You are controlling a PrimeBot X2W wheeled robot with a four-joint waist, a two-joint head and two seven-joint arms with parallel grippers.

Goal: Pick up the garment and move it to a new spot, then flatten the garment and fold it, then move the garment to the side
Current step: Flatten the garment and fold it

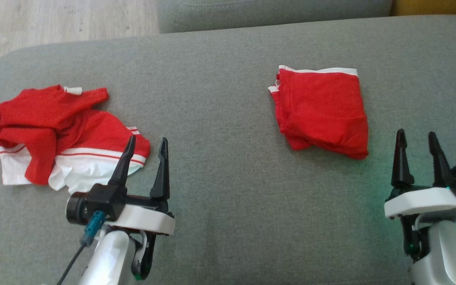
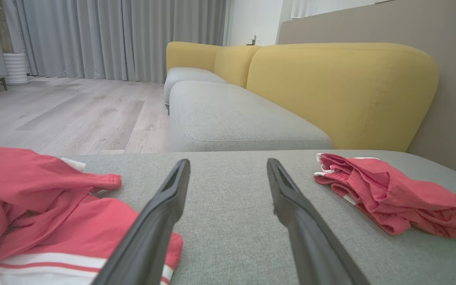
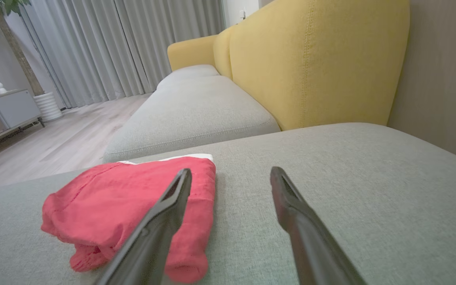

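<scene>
- Red cloth lies in two places on the grey cushion [image 1: 220, 99]: a folded garment [image 1: 323, 113] to the right and a crumpled garment [image 1: 61, 134], red with white bands, to the left. The two are well apart.
- Left pincer [image 1: 148, 138]: fingers spread wide, nothing between them.
- Right pincer [image 1: 416, 132]: fingers likewise spread, holding nothing.
- Folded garment: lies flat ahead of the right pincer and off to its left, clear of both fingers. Its white waistband is at the far edge, and its long axis runs roughly away from the robot. The right arm is plainly the nearer.
- Right wrist view confirms this: the red bundle [image 3: 133, 209] sits ahead and left of the fingers, on the cushion, not gripped.
- Crumpled garment: lies just left of and beyond the left pincer, long axis across the cushion. The left fingertip overlaps its near corner in the head view; contact cannot be determined.
- Assessment: the folded piece looks folded but not yet set aside. If the heap is next, the left arm is best placed, needing a short reach forward and left.
</scene>
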